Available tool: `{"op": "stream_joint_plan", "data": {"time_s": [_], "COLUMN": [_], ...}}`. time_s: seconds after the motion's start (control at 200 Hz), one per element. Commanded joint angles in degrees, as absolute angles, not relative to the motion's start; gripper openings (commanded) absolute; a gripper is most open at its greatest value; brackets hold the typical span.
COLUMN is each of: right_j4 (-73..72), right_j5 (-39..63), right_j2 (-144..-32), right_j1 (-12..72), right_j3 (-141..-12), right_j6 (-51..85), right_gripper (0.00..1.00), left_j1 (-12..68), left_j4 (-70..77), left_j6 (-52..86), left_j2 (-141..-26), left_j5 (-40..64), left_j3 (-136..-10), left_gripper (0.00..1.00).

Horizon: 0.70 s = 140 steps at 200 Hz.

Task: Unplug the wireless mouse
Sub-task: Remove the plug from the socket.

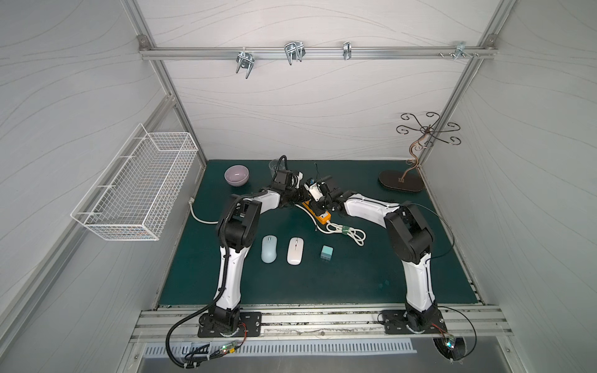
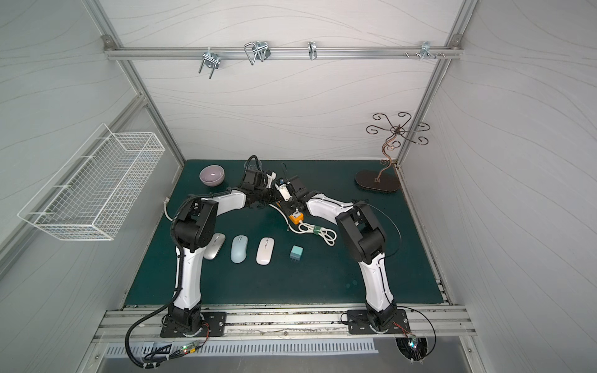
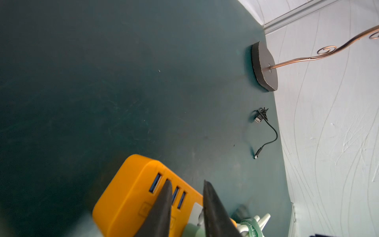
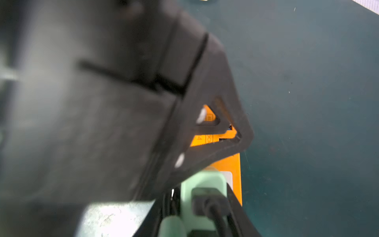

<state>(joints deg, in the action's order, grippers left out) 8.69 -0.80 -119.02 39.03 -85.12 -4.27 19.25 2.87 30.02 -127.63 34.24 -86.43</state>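
Wireless mouse (image 1: 295,251) sits near orange hub (image 3: 127,195). Your left end effector (image 3: 186,182) is pinched narrow at its USB ports (image 3: 155,182). Right end effector (image 4: 201,192) straddles green plug (image 4: 203,178), grip unclear.

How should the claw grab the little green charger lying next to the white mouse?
Best pinch the charger across its two flat sides, coming straight down from above. It sits on the mat with its prongs toward the front edge, so the blocky body is the easy part, and the white mouse lies apart, leaving room on both sides.
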Motion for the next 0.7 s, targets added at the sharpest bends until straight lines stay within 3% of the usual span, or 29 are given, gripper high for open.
{"op": "stream_joint_plan", "data": {"time_s": [0.0,0.435,0.695], "right_j4": [10.5,11.7,11.6], "right_j5": [-0.8,-2.4,-3.5], "right_j2": [-119.4,-118.8,-117.2], "right_j1": [38.5,38.6,38.6], "right_j3": [-85.1,-90.3,-93.0], "right_j6": [-3.6,-5.3,-6.5], "right_gripper": [0.0,0.0,0.0], "left_j1": [20.1,23.0,23.2], "left_j4": [-2.5,-4.1,-7.3], "left_j6": [29.3,34.5,34.4], "left_j2": [-130.2,-131.1,-131.5], "left_j5": [32.1,30.1,31.1], "left_j3": [-87.2,-75.7,-76.9], "left_gripper": [0.25,0.22,0.23]}}
